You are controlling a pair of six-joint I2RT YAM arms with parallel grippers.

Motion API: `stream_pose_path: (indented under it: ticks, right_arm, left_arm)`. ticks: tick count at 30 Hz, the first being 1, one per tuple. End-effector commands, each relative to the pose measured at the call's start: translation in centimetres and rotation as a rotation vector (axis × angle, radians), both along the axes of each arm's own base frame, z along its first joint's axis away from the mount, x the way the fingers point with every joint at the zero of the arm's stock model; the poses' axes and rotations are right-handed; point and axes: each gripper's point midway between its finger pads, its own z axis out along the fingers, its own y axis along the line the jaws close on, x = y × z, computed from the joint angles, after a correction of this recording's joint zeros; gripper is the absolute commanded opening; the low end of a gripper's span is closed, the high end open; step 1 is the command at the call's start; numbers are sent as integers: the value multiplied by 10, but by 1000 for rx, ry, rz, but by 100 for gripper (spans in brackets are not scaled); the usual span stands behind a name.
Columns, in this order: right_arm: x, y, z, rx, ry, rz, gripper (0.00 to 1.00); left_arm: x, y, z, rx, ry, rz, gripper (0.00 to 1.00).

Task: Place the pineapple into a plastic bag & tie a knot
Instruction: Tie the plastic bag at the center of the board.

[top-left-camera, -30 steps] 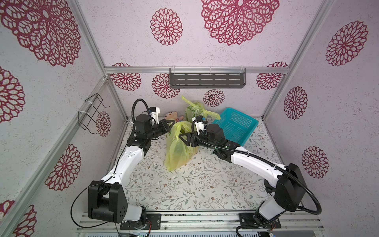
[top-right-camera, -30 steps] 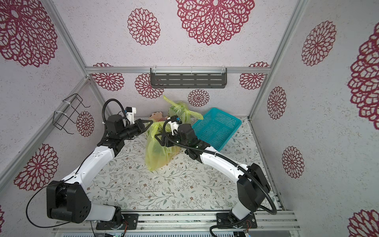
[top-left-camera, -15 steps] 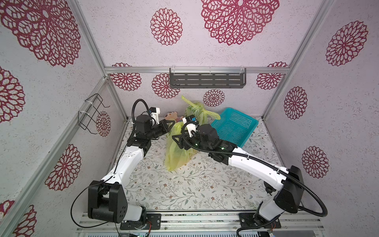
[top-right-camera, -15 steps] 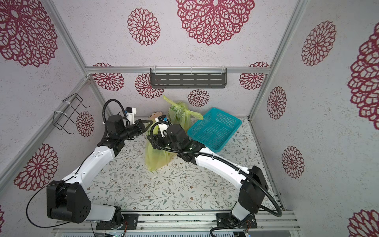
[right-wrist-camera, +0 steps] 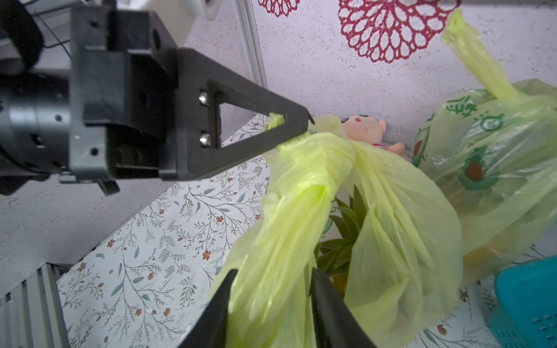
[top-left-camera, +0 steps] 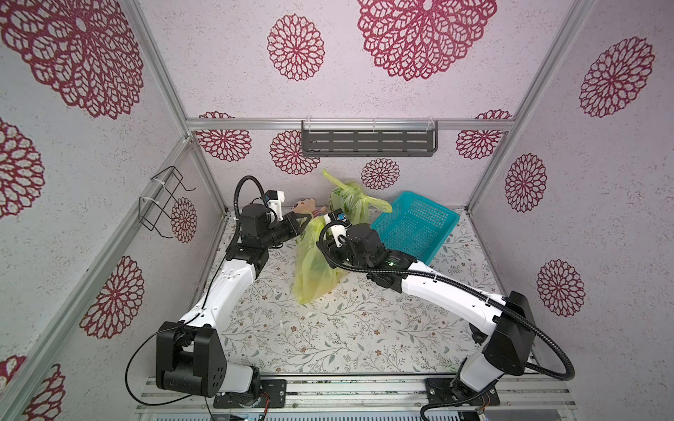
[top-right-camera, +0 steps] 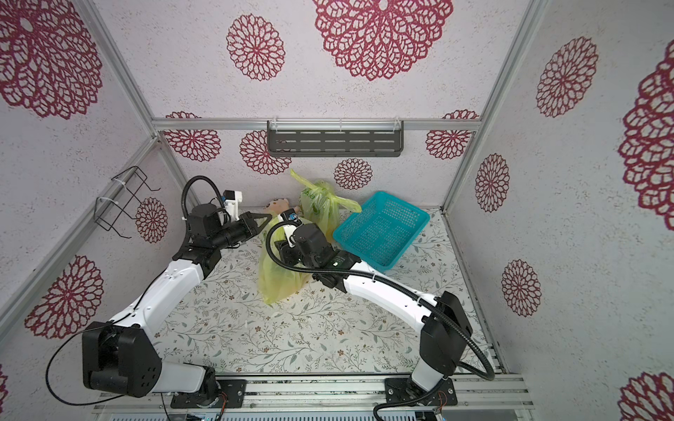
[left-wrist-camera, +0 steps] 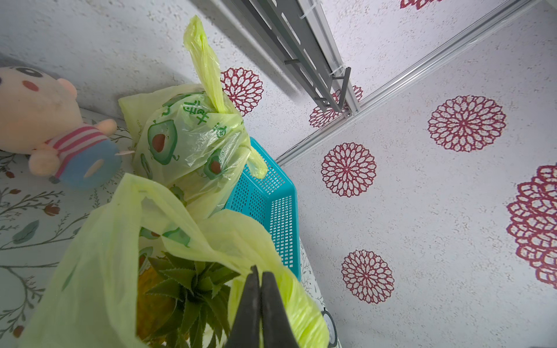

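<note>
Pineapple (left-wrist-camera: 187,280) already in the bag (right-wrist-camera: 407,226), left gripper (right-wrist-camera: 303,125) clamped on one handle (right-wrist-camera: 275,119), right gripper (right-wrist-camera: 272,271) straddling the other, grip unclear; they're already crossed, knotting next needs them pulled tight.

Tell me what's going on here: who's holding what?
The pineapple is already inside the bag, with its crown showing at the mouth. The left gripper is shut on a bunched end of the bag and holds it up. The right gripper has its jaws on either side of another bunched stretch nearby; it is unclear whether it grips yet. No knot is tied. A tied bag, a toy and a basket sit at the back.
</note>
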Motion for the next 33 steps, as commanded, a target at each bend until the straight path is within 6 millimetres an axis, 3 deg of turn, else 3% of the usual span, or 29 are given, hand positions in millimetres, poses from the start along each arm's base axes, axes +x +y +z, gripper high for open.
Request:
stream_pose_path:
  ticks: [1, 12, 18, 22, 24, 27, 30, 33]
  right_arm:
    - [-4, -11, 50, 84, -101, -17, 30]
    - [-5, -14, 50, 81, -108, -22, 0]
    - [-2, -20, 51, 94, -98, -26, 0]
    - [6, -33, 50, 139, -73, -59, 0]
    - [11, -40, 41, 195, -30, -73, 0]
    - [28, -57, 10, 253, 70, -151, 0]
    - [47, -85, -29, 289, 174, -267, 0]
    - [54, -104, -43, 287, 185, -329, 0]
  left_arm:
    - [-2, 5, 8, 4, -28, 12, 0]
    - [-3, 5, 9, -2, -29, 12, 0]
    - [-7, 14, 34, 18, -93, 66, 0]
    - [-11, 34, 35, 84, -119, 177, 0]
    - [-13, 43, 30, 114, -116, 223, 0]
    - [-15, 58, 16, 152, -93, 292, 0]
    - [-19, 76, -10, 209, -43, 359, 0]
    - [-23, 90, -35, 279, 24, 367, 0]
